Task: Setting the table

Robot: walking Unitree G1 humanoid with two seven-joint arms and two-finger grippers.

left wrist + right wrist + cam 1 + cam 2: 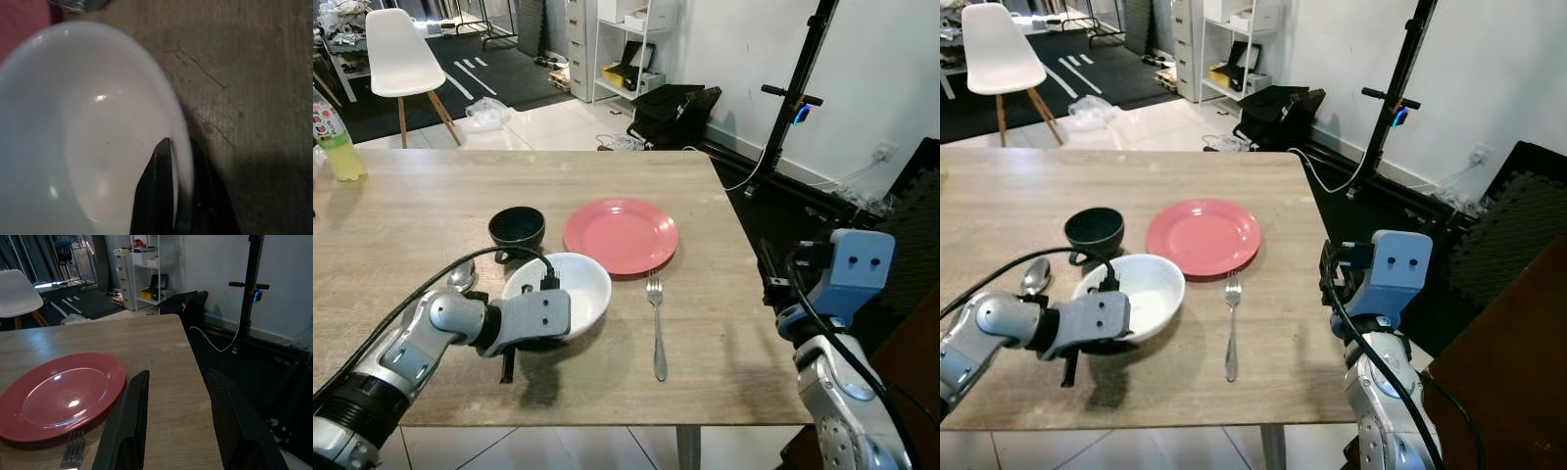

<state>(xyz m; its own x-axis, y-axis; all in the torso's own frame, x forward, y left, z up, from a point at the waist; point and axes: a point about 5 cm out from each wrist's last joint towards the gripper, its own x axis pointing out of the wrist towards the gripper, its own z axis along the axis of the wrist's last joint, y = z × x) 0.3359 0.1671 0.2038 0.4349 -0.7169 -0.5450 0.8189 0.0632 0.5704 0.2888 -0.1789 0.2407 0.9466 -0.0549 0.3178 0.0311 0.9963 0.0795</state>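
Left gripper [178,196]: fingers pinching the near rim of the shallow white ceramic bowl [570,286], one inside, one outside. Beyond it to the right, round red plate [621,235]; silver metal fork [657,326] alongside. Right gripper [178,423]: spread, idle.

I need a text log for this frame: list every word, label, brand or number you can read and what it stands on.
Nothing here can be read.
Bottle at the table's far left: it has a label with red and blue marks, too small and blurred to read.
White bowl, pink plate, dark bowl, fork: no print visible.
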